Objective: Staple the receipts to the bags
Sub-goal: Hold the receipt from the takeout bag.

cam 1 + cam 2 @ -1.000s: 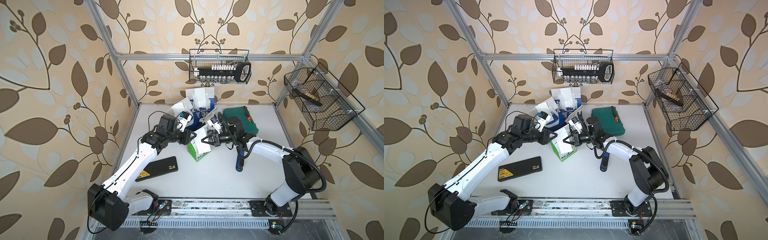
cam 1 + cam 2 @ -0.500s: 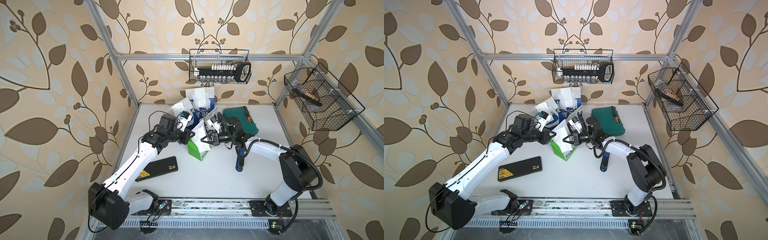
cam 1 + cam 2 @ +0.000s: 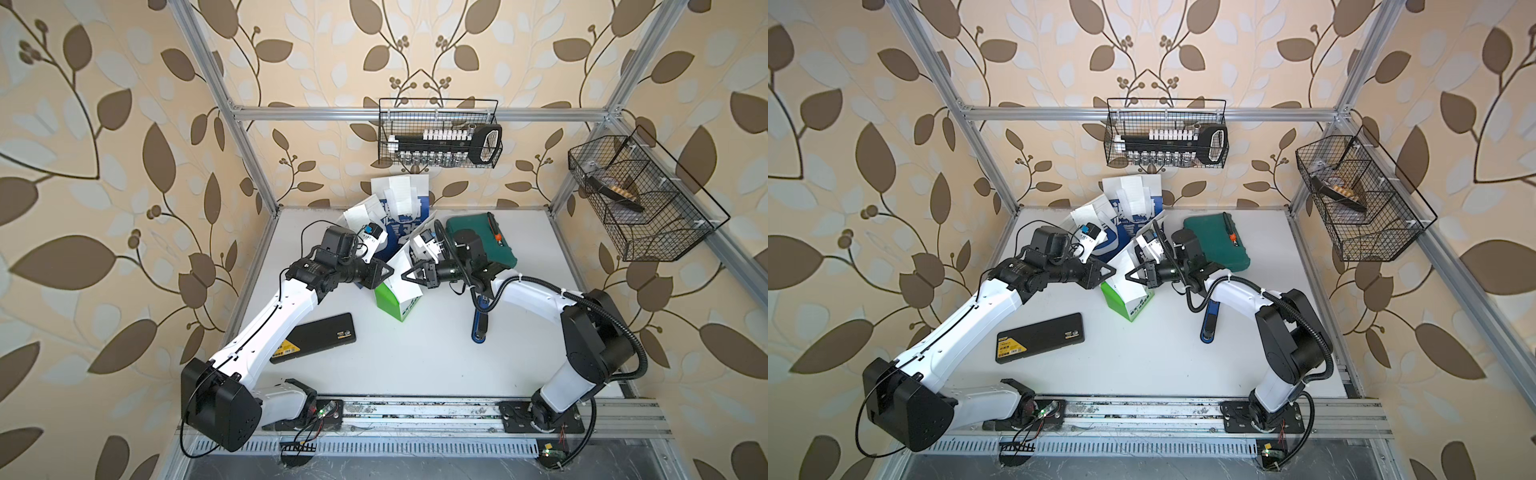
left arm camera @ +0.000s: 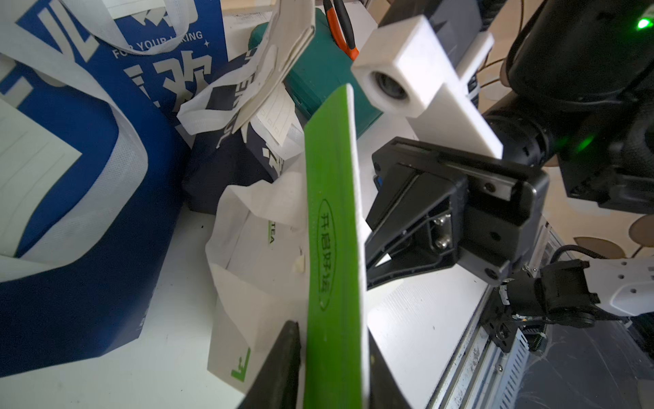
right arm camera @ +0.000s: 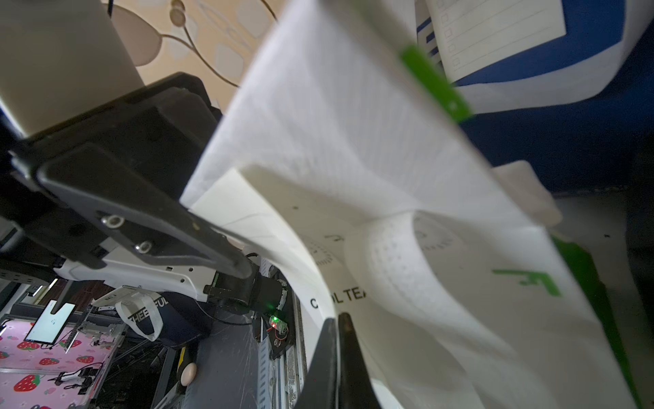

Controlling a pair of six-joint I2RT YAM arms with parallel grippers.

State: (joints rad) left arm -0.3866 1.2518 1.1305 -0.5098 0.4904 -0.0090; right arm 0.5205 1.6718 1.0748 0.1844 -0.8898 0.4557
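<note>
Still close together: my left gripper [image 3: 390,271], right gripper [image 3: 404,275], white-and-green bag [image 3: 392,303] between.
Left jaws straddle its green side, pinch uncertain; right jaws together; stapling pending.

Four paper bags in a huddle: two blue-and-white, a front bag [image 4: 88,248] and a back bag [image 4: 216,42], one navy bag [image 4: 212,184], one white-and-green bag [image 3: 395,301]. Two robot arms, left arm [image 3: 282,311] and right arm [image 3: 536,293]. Two wire baskets, back basket [image 3: 384,137] and side basket [image 3: 665,232]. One green case [image 3: 503,253], one black case [image 3: 316,343], one blue-handled tool [image 3: 480,324]. The receipts [image 3: 399,193] overlap beyond counting.
</note>
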